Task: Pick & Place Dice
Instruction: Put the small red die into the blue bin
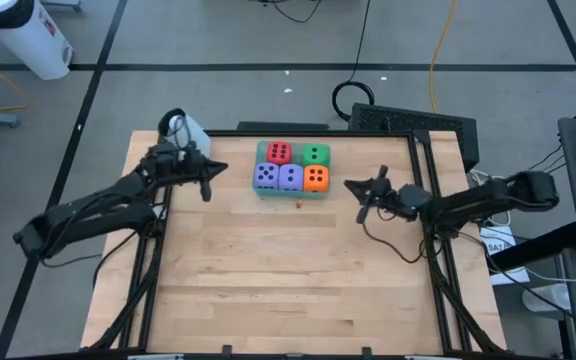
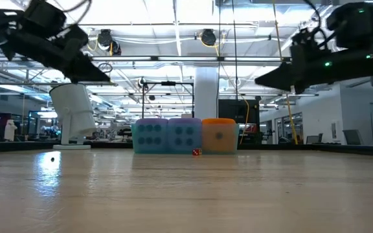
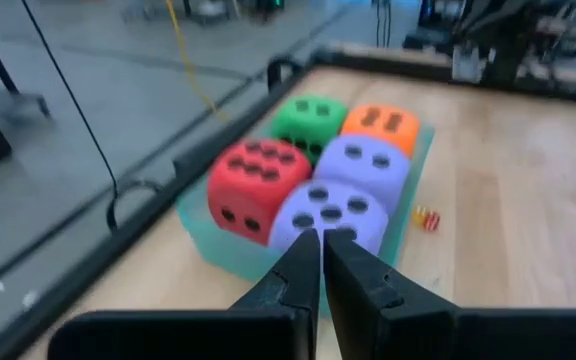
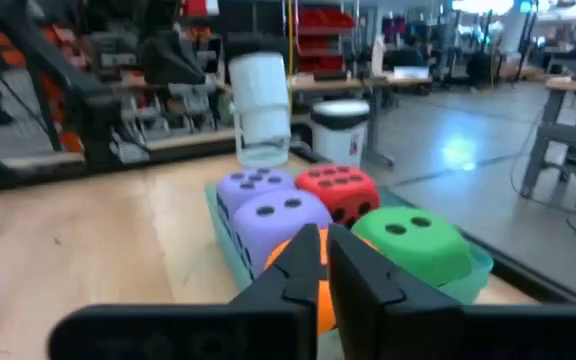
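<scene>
Judging from how things lie, all five dice already sit in the teal tray toward the far middle of the counter, so the step in hand looks like backing away cleanly. Both claws hang above the wood empty with jaws shut: the left claw near the tray's left side, the right claw near its right. A small red bit lies loose just in front of the tray. In the near row stand the two purple-blue dice and the orange die; behind them are the red die and the green die. Lifting each arm straight away from the tray should keep the packed cubes from being nudged.
</scene>
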`<act>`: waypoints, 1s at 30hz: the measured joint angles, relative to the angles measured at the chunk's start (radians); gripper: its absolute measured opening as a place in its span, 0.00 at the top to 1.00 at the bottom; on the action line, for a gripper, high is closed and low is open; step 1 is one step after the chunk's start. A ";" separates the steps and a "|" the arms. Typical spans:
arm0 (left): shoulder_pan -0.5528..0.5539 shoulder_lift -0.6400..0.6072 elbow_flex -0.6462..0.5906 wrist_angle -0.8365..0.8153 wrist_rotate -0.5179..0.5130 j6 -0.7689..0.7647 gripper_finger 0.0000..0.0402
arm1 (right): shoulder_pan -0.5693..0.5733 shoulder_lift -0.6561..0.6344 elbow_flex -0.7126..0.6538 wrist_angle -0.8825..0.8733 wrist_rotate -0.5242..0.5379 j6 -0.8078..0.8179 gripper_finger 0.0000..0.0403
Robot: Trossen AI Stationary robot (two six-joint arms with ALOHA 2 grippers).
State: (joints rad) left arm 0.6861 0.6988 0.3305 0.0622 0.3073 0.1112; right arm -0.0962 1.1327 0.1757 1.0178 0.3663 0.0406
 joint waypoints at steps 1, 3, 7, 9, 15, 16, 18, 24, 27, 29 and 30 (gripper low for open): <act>0.003 -0.037 0.000 -0.010 0.001 0.000 0.94 | 0.000 -0.039 -0.016 -0.005 0.001 0.000 0.97; 0.004 -0.101 0.000 -0.038 0.004 0.004 0.94 | 0.000 -0.118 -0.045 -0.011 0.000 0.000 0.99; 0.004 -0.196 0.000 -0.105 0.023 0.026 0.94 | 0.000 -0.274 -0.069 -0.101 0.005 -0.005 0.99; 0.003 -0.224 0.000 -0.119 0.027 0.023 0.94 | 0.000 -0.334 -0.069 -0.169 0.005 -0.006 1.00; 0.003 -0.233 0.000 -0.122 0.029 -0.026 0.94 | 0.000 -0.366 -0.069 -0.224 0.007 -0.031 1.00; 0.003 -0.230 0.000 -0.125 0.029 -0.033 0.94 | 0.000 -0.356 -0.069 -0.223 0.007 -0.032 1.00; 0.003 -0.224 0.000 -0.130 0.028 -0.041 0.94 | 0.000 -0.329 -0.069 -0.223 0.007 -0.022 1.00; 0.003 -0.221 0.000 -0.112 0.024 -0.038 0.94 | 0.000 -0.179 -0.057 -0.152 0.002 0.023 1.00; 0.003 -0.221 0.000 -0.113 0.024 -0.043 0.94 | 0.000 -0.081 0.005 -0.149 -0.038 0.016 1.00; 0.003 -0.221 0.000 -0.113 0.024 -0.050 0.94 | 0.000 -0.003 0.064 -0.164 -0.104 -0.009 1.00; 0.003 -0.221 0.000 -0.113 0.024 -0.054 0.94 | 0.001 0.040 0.097 -0.174 -0.132 -0.018 1.00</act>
State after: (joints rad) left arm 0.6895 0.4778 0.3305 -0.0509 0.3309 0.0573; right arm -0.0950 1.1724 0.2724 0.8437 0.2338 0.0223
